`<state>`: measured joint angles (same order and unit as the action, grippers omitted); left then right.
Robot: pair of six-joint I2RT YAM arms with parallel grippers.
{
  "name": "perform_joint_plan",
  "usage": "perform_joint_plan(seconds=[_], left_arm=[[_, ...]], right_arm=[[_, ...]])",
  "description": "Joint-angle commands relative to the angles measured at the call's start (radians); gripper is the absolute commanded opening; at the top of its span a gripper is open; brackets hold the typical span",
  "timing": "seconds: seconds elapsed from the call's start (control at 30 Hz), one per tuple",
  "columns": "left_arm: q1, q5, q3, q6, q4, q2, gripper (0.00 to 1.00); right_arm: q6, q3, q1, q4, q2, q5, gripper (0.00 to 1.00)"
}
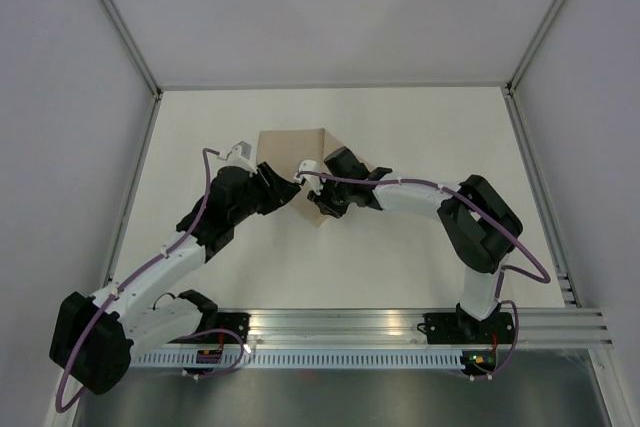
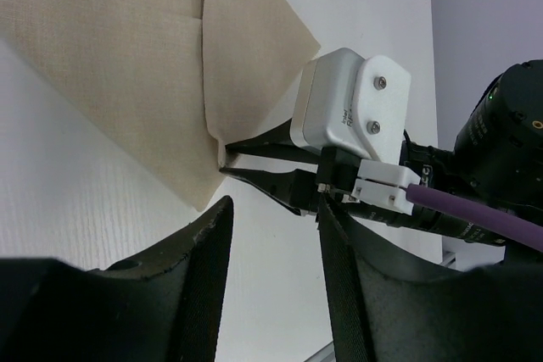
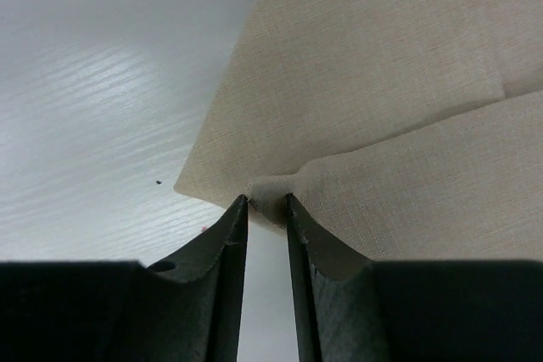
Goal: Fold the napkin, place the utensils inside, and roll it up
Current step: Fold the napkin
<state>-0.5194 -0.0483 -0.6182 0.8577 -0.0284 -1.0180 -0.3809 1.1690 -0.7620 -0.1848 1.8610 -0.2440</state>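
**Napkin pinched at its near edge, mid-fold**

The napkin (image 3: 382, 82) lies on the table (image 1: 420, 137) at 12 o'clock from the arm bases, near mid-table, with both wrists crowded over its 6 o'clock side. The right gripper (image 3: 265, 203) has its jaws drawn nearly together on a small raised pleat at the cloth's edge. The left gripper (image 2: 273, 209) has its jaws well apart with nothing between them, just short of the same edge.

We judge the cloth light, limp and matte. It will drape and crease rather than hold shape, and it will slide readily on the smooth table. A pinch at an edge or corner, as here, suits it best. A second pinch further along the same edge should keep the fold straight.

The top view alone gives the napkin's place on the table, but the arms hide the grasp. The left wrist view shows the right fingers (image 2: 254, 177) from the side, meeting at the cloth, and a crease with one layer over another. The right wrist view shows the pleat between its own tips. No view shows a utensil.
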Motion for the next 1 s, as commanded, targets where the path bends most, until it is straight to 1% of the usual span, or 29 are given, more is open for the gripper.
perform_joint_plan(seconds=[0.0,0.07,0.23,0.27,0.3,0.4,0.43,0.57,0.73,0.8,0.87,0.93,0.97], left_arm=[[-0.005,0.041,-0.037,0.043,0.004,0.024,0.53],[-0.005,0.044,-0.043,0.049,0.005,0.022,0.56],[-0.005,0.044,-0.069,0.053,-0.001,0.009,0.58],[-0.005,0.068,-0.071,0.055,-0.002,0.013,0.59],[-0.005,0.079,-0.071,0.056,-0.002,0.012,0.60],[-0.005,0.094,-0.071,0.064,-0.005,0.012,0.62],[-0.005,0.100,-0.071,0.070,-0.004,0.012,0.63],[-0.005,0.137,-0.067,0.098,-0.005,0.013,0.63],[-0.005,0.214,-0.061,0.151,-0.007,0.022,0.64],[-0.004,0.247,-0.061,0.167,-0.016,0.019,0.65],[-0.004,0.278,-0.061,0.199,-0.045,0.007,0.65],[-0.004,0.332,-0.061,0.233,-0.071,-0.011,0.64],[-0.002,0.347,-0.061,0.241,-0.080,-0.040,0.62]], right_arm=[[-0.012,0.038,-0.005,-0.066,-0.034,-0.093,0.31],[-0.013,0.043,-0.007,-0.077,-0.022,-0.110,0.31],[-0.009,0.034,-0.003,-0.056,-0.026,-0.091,0.33],[-0.009,0.034,0.000,-0.053,-0.042,-0.087,0.33],[-0.009,0.037,0.001,-0.053,-0.046,-0.087,0.34],[-0.010,0.047,0.016,-0.053,-0.063,-0.098,0.43],[-0.007,0.050,0.027,-0.053,-0.068,-0.110,0.47],[0.004,0.061,0.056,-0.050,-0.088,-0.139,0.48],[0.014,0.077,0.073,-0.076,-0.128,-0.192,0.52],[0.037,0.086,0.082,-0.082,-0.140,-0.205,0.52],[0.069,0.106,0.119,-0.081,-0.141,-0.210,0.53],[0.092,0.184,0.157,-0.114,-0.096,-0.207,0.53],[0.093,0.219,0.202,-0.129,-0.071,-0.201,0.54]])
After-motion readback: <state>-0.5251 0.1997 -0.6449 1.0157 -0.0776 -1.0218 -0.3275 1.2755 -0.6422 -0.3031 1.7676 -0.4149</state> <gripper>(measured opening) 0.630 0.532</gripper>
